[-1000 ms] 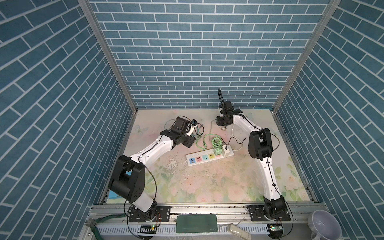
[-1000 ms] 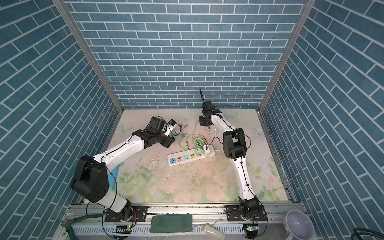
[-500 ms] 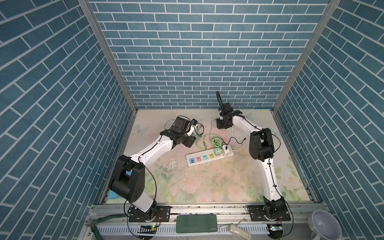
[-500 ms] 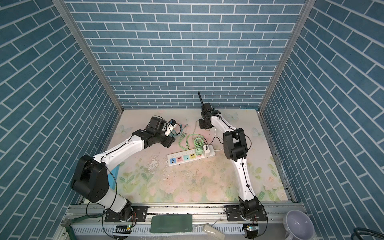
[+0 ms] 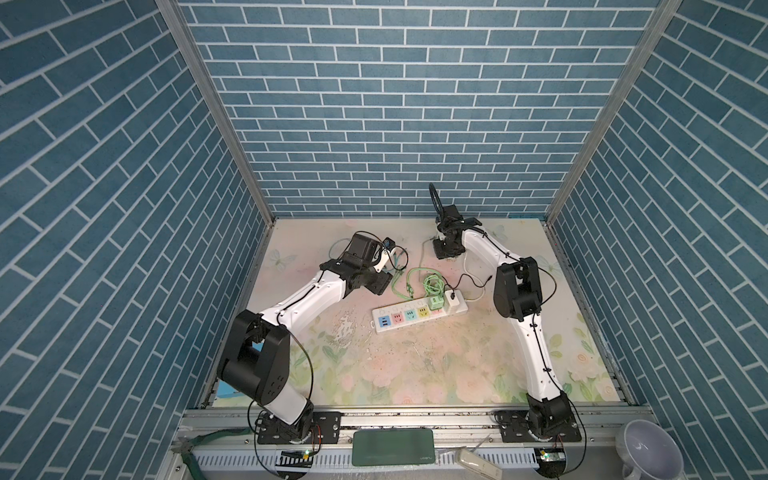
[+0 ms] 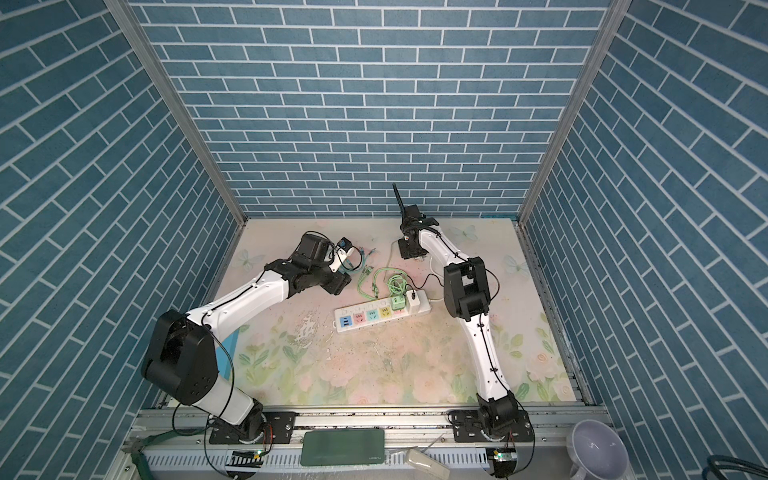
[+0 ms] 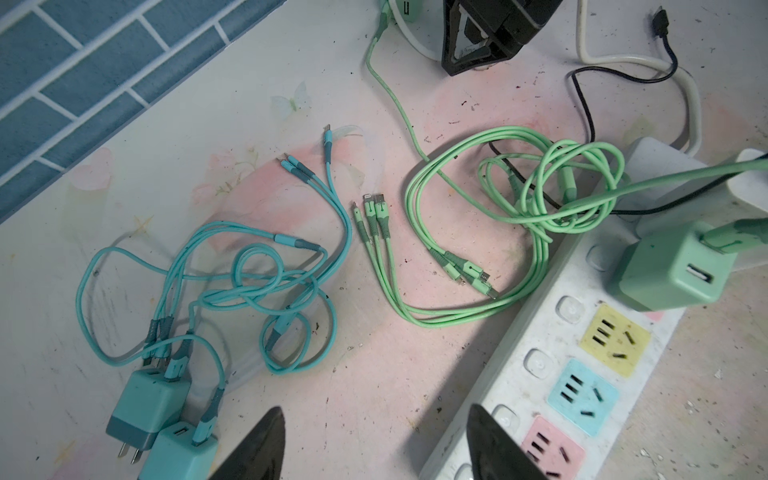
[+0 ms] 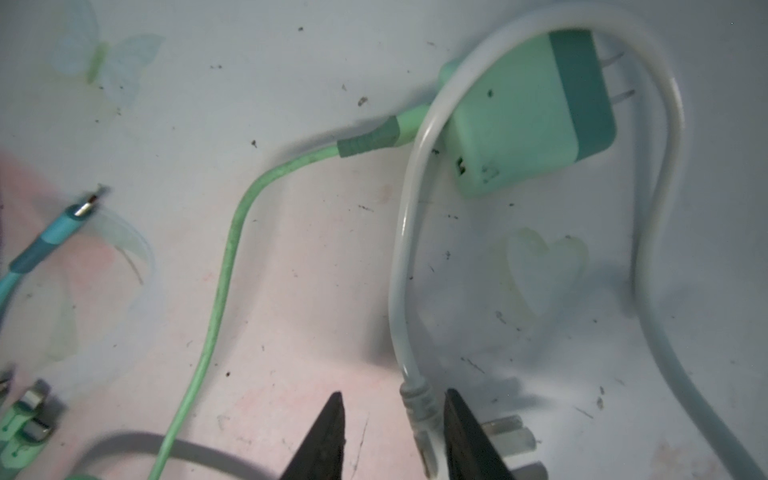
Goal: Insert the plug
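Green plug (image 8: 528, 112) lies on its side on the tabletop (image 5: 415, 374) near the far edge, right of the middle, just ahead of the right gripper (image 8: 394, 395). That gripper's fingers stand a narrow way apart. The grey collar of a white cord (image 8: 399, 270) sits between them, beside one finger and clear of the other, so nothing is clamped. Metal prongs (image 8: 507, 432) of the white cord's own plug show just beside that finger.

The left gripper (image 7: 374, 409) hangs over the tabletop with its fingers well apart and nothing between them. It sits between two teal chargers (image 7: 145, 403) and the white power strip (image 7: 561, 374).

The tabletop is pale, printed with pink flowers and butterflies, and dotted with dark specks and scuffs. Blue brick-pattern walls (image 5: 374, 104) close it in on three sides. In both top views the power strip lies near the middle of the tabletop, with a green charger (image 5: 435, 302) and a white one (image 5: 451, 297) plugged in at its right end. Tangles of green cable (image 7: 519, 187) and teal cable (image 7: 249, 282) lie between the two arms.

The plug is a mint-green block with a darker teal band at the end that carries two flat metal prongs. A green cable (image 8: 224, 270) runs into its other end, and the white cord loops over and around it.
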Controlling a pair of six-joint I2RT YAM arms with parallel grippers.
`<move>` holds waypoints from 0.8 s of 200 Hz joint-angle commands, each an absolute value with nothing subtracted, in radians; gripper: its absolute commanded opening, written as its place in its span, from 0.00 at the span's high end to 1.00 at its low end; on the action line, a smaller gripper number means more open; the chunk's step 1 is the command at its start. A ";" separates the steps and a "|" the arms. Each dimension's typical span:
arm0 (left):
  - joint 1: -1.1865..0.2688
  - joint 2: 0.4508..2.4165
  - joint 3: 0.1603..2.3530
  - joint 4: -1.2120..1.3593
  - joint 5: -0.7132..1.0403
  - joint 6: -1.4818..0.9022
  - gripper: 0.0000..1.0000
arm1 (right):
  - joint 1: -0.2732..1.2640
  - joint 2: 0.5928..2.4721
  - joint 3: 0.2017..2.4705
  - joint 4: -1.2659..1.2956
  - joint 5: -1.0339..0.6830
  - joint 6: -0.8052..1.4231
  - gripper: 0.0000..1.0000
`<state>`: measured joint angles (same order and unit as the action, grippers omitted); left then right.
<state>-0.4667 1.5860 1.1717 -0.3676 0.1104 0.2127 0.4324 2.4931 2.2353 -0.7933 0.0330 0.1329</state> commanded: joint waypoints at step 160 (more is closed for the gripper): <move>-0.461 1.589 1.174 -0.358 0.129 0.202 0.30 | 0.228 2.235 1.819 -0.736 0.186 0.221 0.60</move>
<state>-0.4667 1.5860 1.1717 -0.3611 0.1177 0.2119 0.2321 2.3077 1.8755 -0.7490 0.1787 0.2039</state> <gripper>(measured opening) 0.702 0.362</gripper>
